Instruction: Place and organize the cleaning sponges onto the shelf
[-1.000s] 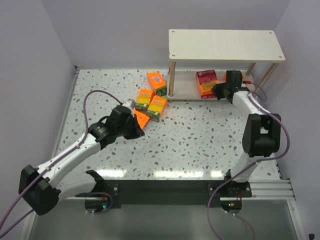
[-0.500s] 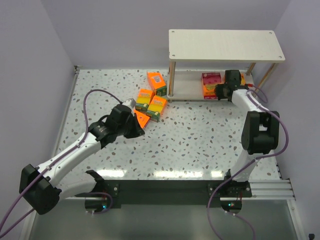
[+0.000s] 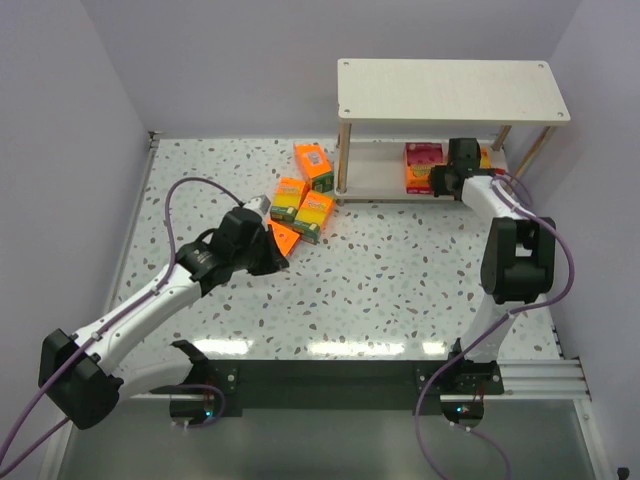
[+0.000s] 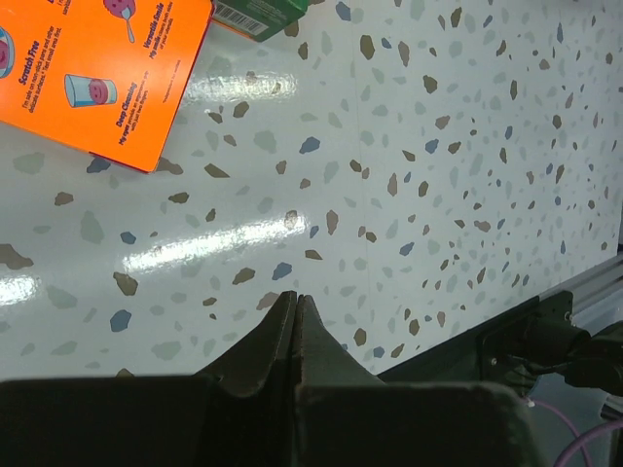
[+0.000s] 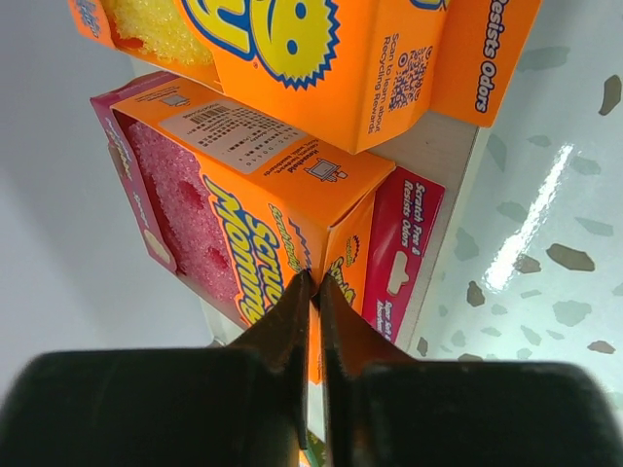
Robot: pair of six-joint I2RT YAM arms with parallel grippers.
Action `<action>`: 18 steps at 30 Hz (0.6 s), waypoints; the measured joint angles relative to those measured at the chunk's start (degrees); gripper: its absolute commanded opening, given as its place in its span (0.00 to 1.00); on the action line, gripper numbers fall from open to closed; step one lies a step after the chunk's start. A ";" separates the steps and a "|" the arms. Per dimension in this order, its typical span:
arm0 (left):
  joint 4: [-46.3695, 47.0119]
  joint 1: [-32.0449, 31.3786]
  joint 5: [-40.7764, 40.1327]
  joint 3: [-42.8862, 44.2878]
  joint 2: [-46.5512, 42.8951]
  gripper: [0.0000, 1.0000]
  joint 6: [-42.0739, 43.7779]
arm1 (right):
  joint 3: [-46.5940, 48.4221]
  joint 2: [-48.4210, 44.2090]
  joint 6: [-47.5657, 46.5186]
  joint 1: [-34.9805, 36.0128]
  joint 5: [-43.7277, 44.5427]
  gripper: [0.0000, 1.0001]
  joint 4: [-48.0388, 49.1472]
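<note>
The shelf stands at the back right. On its lower board lies a magenta-and-orange sponge pack. My right gripper is just opening, its tips pressing that pack's corner. A yellow sponge pack sits just beyond it. Three orange packs rest on the table left of the shelf. A flat orange pack lies by my left gripper, which is shut and empty; in the left wrist view the pack is ahead of the tips.
Thin wooden shelf legs stand beside the loose packs. Grey walls close in the left, back and right sides. A black base rail runs along the near table edge. Purple cables trail from both arms.
The right gripper has pushed the magenta pack to the right and squared it on the lower board. The left arm has barely moved.
</note>
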 measured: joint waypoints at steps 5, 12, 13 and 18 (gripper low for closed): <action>-0.28 0.55 -0.09 0.68 -0.04 0.00 0.04 | -0.74 -0.28 0.31 0.00 -0.55 0.44 2.10; -0.85 1.57 -0.46 2.38 -0.04 0.03 1.09 | -9.38 -8.59 -1.88 0.00 -3.58 0.67 6.45; -0.87 1.81 -0.59 2.49 -0.04 0.05 1.40 | -10.49 -10.38 -2.45 0.00 -4.04 0.69 7.02; -0.85 5.01 -1.29 2.56 -0.02 0.21 4.07 | -13.81 -19.78 -8.68 0.00 -8.96 0.70 7.82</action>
